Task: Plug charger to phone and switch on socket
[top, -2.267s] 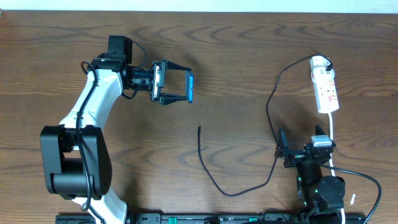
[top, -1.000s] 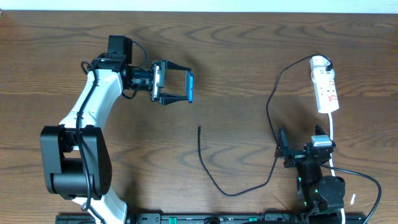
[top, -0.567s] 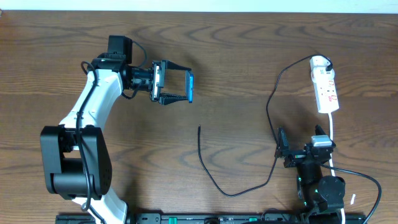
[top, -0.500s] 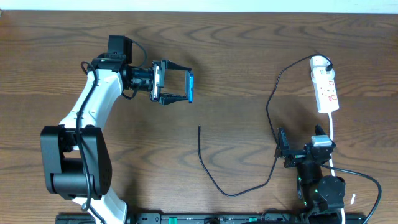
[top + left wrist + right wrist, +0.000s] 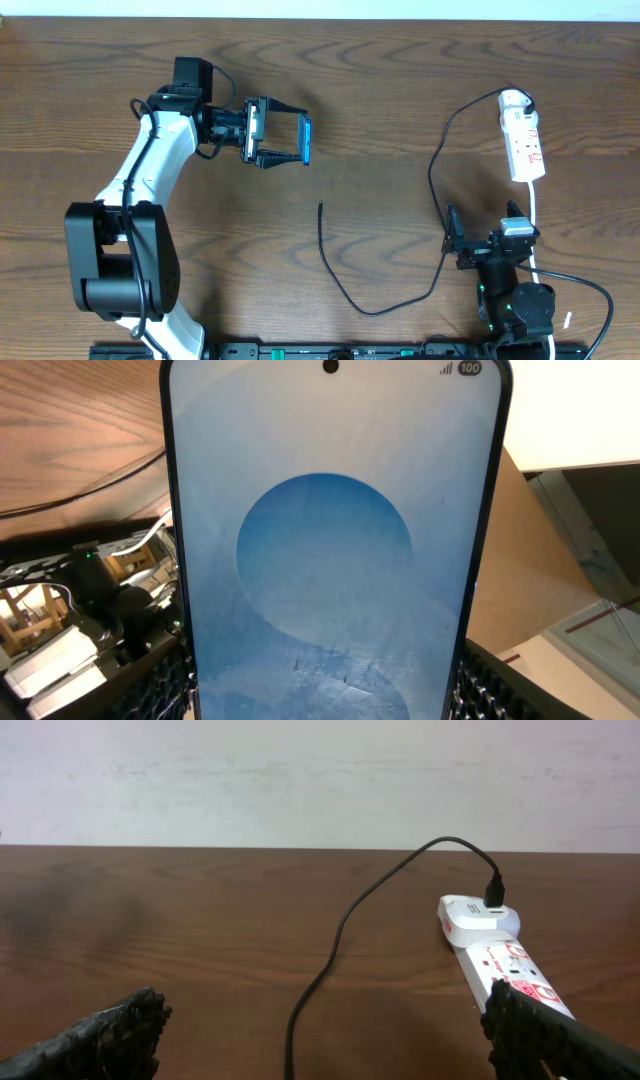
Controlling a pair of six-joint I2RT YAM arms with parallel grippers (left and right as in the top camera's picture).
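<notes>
Nearest, the right tool (image 5: 483, 236) stands spread and empty. Beside it the thin black charger cable (image 5: 335, 277) lies loose on the brown wooden counter (image 5: 400, 90). Beyond, the left tool (image 5: 294, 136) pinches the black-framed blue-screened phone (image 5: 306, 139). The narrow white power strip (image 5: 523, 145) lies far right.

Phone (image 5: 306, 140) in left claw (image 5: 299, 138), rear left; socket (image 5: 523, 142) far right; charger (image 5: 380, 308) runs socket to centre.

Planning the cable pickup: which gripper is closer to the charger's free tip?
Left. The left gripper, holding the phone, sits just beyond the charger tip; the open right gripper is far off to its right.
</notes>
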